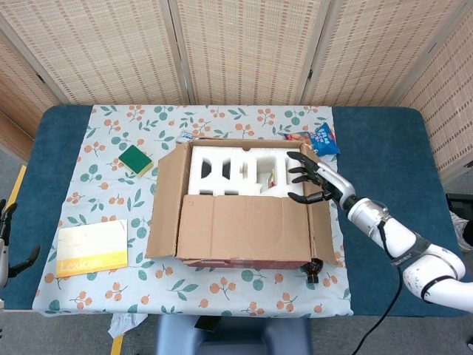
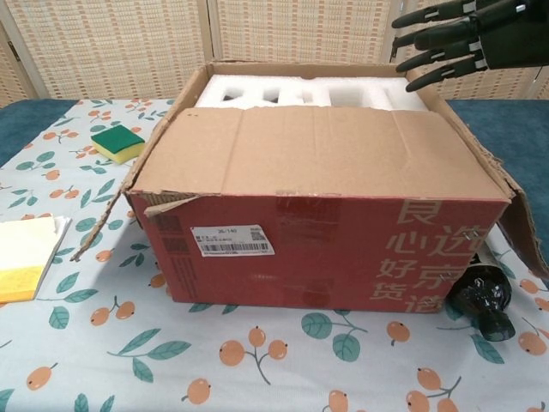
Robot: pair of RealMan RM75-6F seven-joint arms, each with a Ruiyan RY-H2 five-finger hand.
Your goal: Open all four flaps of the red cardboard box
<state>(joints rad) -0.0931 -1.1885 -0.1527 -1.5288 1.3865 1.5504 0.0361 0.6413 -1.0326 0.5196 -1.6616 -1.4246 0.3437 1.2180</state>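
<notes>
The red cardboard box (image 2: 317, 249) stands mid-table with white foam (image 1: 244, 171) showing in its far half. Its near flap (image 1: 244, 225) lies folded flat over the front half. The left flap (image 1: 164, 200) and right flap (image 1: 323, 225) stand outward, and the far flap (image 1: 222, 140) leans back. My right hand (image 1: 312, 182) hovers at the box's right rim with black fingers spread toward the foam, holding nothing. In the chest view the right hand (image 2: 455, 39) hangs above the far right corner. My left hand (image 1: 7, 244) shows only partly at the table's left edge, empty.
A green sponge (image 1: 136, 158) lies left of the box and a yellow book (image 1: 92, 248) sits near the front left. A blue snack bag (image 1: 323, 137) lies behind the right corner. A black object (image 2: 483, 300) rests by the front right corner. Woven screens stand behind.
</notes>
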